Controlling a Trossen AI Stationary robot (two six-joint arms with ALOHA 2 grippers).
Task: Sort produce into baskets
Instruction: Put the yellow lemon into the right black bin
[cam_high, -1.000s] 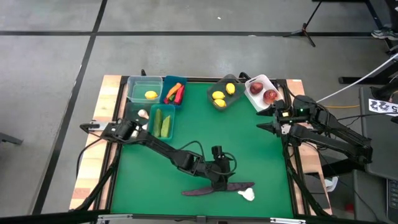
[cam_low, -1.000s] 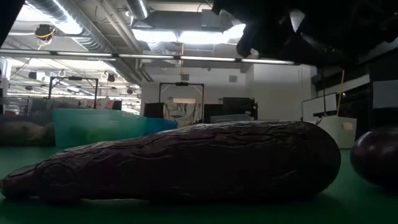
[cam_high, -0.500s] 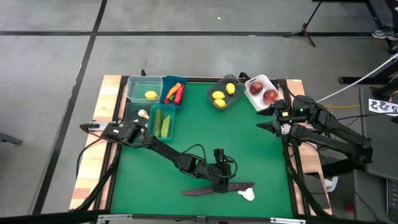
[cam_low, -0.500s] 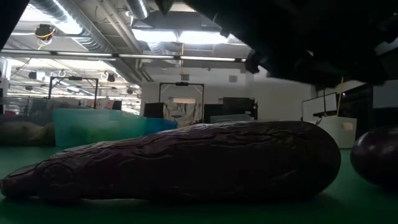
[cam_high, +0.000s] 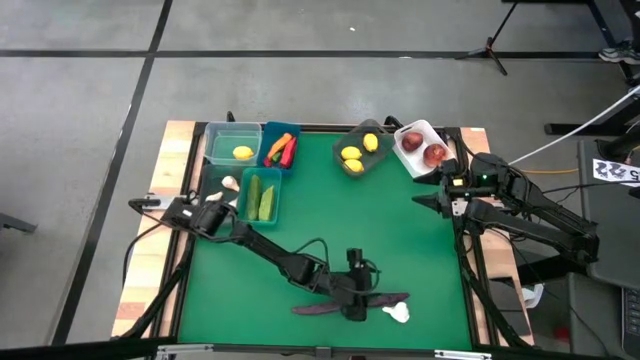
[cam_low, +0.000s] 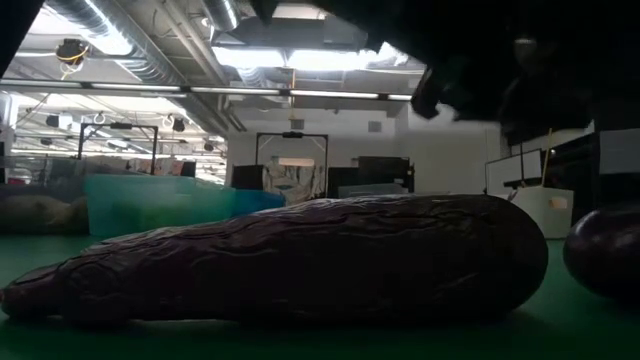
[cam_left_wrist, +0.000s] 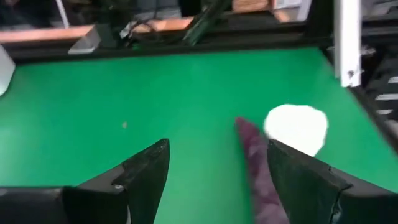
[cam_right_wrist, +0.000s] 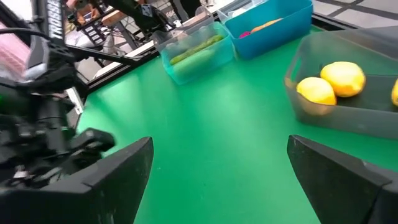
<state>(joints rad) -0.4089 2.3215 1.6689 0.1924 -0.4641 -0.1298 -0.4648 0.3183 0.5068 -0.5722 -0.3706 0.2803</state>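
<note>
Two dark purple eggplants lie on the green mat near its front edge, one (cam_high: 318, 308) on the left and one (cam_high: 390, 298) on the right, with a white garlic bulb (cam_high: 397, 313) beside the right one. My left gripper (cam_high: 357, 302) hangs low over them, open. In its wrist view the left gripper (cam_left_wrist: 217, 146) has an eggplant (cam_left_wrist: 256, 168) between its fingers, close to one of them; I cannot tell whether they touch. The garlic (cam_left_wrist: 297, 127) lies just beyond. The near eggplant (cam_low: 300, 260) fills the low view. My right gripper (cam_high: 422, 200) waits open at the right edge.
Along the far edge stand a clear green basket (cam_high: 214, 140) with a lemon, a blue one (cam_high: 268, 135) with carrot and peppers, a teal one (cam_high: 246, 200) with cucumbers, a grey one (cam_high: 345, 168) with lemons and a white one (cam_high: 418, 168) with apples. Another garlic (cam_high: 229, 183) lies at the left.
My left gripper has come down and toward the table's near edge, closing in on the eggplants, its fingers still open. The eggplants and the garlic have not moved.
</note>
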